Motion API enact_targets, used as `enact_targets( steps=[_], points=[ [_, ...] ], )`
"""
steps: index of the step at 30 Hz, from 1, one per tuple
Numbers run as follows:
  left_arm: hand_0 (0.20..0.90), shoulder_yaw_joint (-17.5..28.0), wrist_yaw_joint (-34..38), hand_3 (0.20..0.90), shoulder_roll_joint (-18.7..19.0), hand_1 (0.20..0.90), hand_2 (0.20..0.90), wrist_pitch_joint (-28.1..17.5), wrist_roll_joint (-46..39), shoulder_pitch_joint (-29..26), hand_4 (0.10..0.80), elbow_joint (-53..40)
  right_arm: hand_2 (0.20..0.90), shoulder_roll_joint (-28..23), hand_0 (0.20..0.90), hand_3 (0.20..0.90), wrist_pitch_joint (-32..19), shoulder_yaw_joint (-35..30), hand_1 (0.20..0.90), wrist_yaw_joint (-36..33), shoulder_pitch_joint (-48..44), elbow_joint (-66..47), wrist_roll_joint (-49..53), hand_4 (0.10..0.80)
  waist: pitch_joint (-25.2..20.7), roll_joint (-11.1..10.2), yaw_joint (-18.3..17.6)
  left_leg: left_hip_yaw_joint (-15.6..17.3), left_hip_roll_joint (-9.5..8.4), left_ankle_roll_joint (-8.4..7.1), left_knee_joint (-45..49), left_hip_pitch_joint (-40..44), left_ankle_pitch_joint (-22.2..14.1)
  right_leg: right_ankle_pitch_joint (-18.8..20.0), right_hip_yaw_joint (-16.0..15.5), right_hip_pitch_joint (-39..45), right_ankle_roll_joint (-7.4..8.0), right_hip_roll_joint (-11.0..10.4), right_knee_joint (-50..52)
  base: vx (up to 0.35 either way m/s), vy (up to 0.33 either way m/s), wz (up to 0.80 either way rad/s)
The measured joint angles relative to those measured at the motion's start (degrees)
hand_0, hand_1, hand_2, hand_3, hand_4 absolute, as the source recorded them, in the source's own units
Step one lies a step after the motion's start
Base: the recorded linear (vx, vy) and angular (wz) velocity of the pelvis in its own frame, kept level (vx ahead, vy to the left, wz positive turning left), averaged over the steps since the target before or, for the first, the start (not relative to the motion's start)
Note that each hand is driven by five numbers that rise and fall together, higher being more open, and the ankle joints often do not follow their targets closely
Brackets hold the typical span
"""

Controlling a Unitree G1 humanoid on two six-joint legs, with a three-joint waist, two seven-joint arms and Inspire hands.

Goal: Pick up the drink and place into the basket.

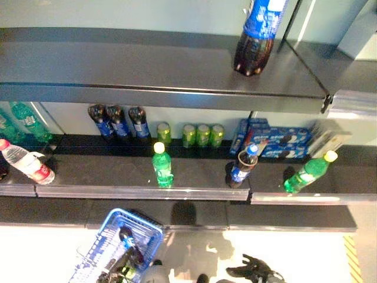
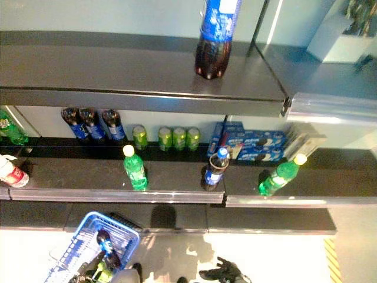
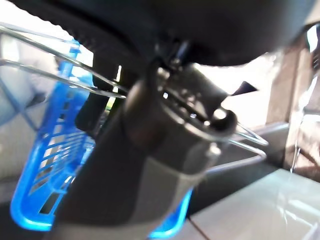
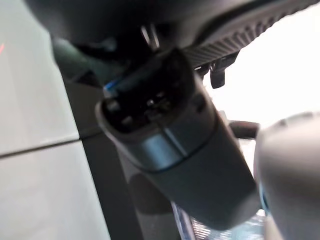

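Right hand (image 1: 253,272) hangs low beside the blue basket (image 1: 147,233), fingers loosely spread, holding nothing. Left hand's grip is closed on the basket's handle. A dark cola bottle (image 1: 131,247) lies in the basket.

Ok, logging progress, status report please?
Right hand low near the floor, empty. Left hand holding the blue basket. A dark cola bottle lies in the basket. More drinks on the shelf; nothing in the way.

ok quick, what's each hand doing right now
Left hand: holding the blue plastic basket by its handle.
Right hand: low, empty, fingers spread wide.
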Motion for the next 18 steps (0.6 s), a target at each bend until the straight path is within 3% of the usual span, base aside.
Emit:
enact_targets(
  steps=[1, 4, 7, 8, 11, 17, 18],
  points=[
    [0.300, 0.5, 0.0, 0.200, -0.2, 0.300, 0.300, 0.0, -0.2, 0.0, 0.100, 0.4, 0.900, 0.0, 0.900, 0.900, 0.0, -0.5, 0.900, 0.0, 0.3, 0.7, 0.0, 0.800, 0.2, 0.1, -0.6, 1.0, -0.16, -0.40, 1.2, 1.4, -1.9, 0.0, -0.9, 0.1, -0.08, -0.1, -0.1, -0.088, 0.049, 0.87],
    [0.300, 1.7, 0.0, 0.200, -1.3, 0.300, 0.300, 0.1, -0.2, -0.2, 0.100, 1.7, 0.900, 0.0, 0.900, 0.900, -0.4, -0.8, 0.900, -0.2, 1.1, 1.1, 0.2, 0.800, 0.1, 0.9, -1.4, 4.1, 0.45, 0.22, -1.2, 4.4, -3.2, 0.0, -2.4, 0.4, -0.02, -0.3, 0.3, -0.061, 0.092, 0.75],
    [0.300, 1.6, -0.5, 0.200, -2.0, 0.300, 0.300, 0.4, -0.1, 0.1, 0.100, 3.7, 0.900, 0.6, 0.900, 0.900, -1.6, -1.1, 0.900, -1.0, 1.2, 1.0, 1.8, 0.800, -0.1, 2.2, -2.5, 7.1, 1.57, 1.05, -11.0, 8.4, -3.3, -0.3, -5.4, 0.0, 1.82, -0.8, 1.7, -0.072, 0.222, 0.83],
    [0.300, 1.4, -0.8, 0.200, -2.8, 0.300, 0.300, 0.8, -0.1, 0.7, 0.100, 4.0, 0.900, 0.4, 0.900, 0.900, -2.1, -1.7, 0.900, -1.3, 1.7, 1.0, 2.5, 0.800, -0.7, 4.0, -2.9, 6.4, 2.09, 1.75, -13.1, 8.7, -2.8, -1.3, -5.2, -1.0, 2.48, -0.5, 3.4, -0.070, 0.219, 0.79],
    [0.300, 0.1, -1.4, 0.200, -3.7, 0.300, 0.300, 1.9, -0.1, 3.8, 0.100, 4.8, 0.900, 2.4, 0.900, 0.900, -2.5, -2.8, 0.900, -1.7, 2.4, 1.7, 2.7, 0.800, -1.9, 3.7, -2.3, 5.2, -1.04, 3.37, -17.2, 10.4, -0.7, -2.3, 2.0, -3.9, 4.73, -2.7, 7.9, -0.055, 0.159, 0.37],
    [0.300, 0.3, -1.7, 0.200, -3.0, 0.300, 0.300, 2.5, 0.4, 6.1, 0.100, 4.5, 0.900, 4.6, 0.900, 0.900, -3.6, -2.7, 0.900, -3.0, 3.4, -2.3, 2.6, 0.800, -2.6, 3.1, -2.6, 5.5, -3.74, 5.88, -18.3, 10.2, 0.0, -1.3, 7.1, -6.1, 7.01, -4.6, 11.0, -0.088, 0.063, -0.02],
    [0.300, 0.4, -1.7, 0.200, -2.8, 0.300, 0.300, 2.9, 1.1, 5.9, 0.100, 4.1, 0.900, 4.5, 0.900, 0.900, -4.2, -2.7, 0.900, -4.2, 4.4, -5.0, 2.6, 0.800, -2.6, 3.1, -4.2, 4.4, -4.50, 6.46, -18.6, 10.0, 0.3, -2.2, 11.4, -7.6, 8.24, -4.9, 13.8, -0.151, -0.073, 0.35]
  ],
)
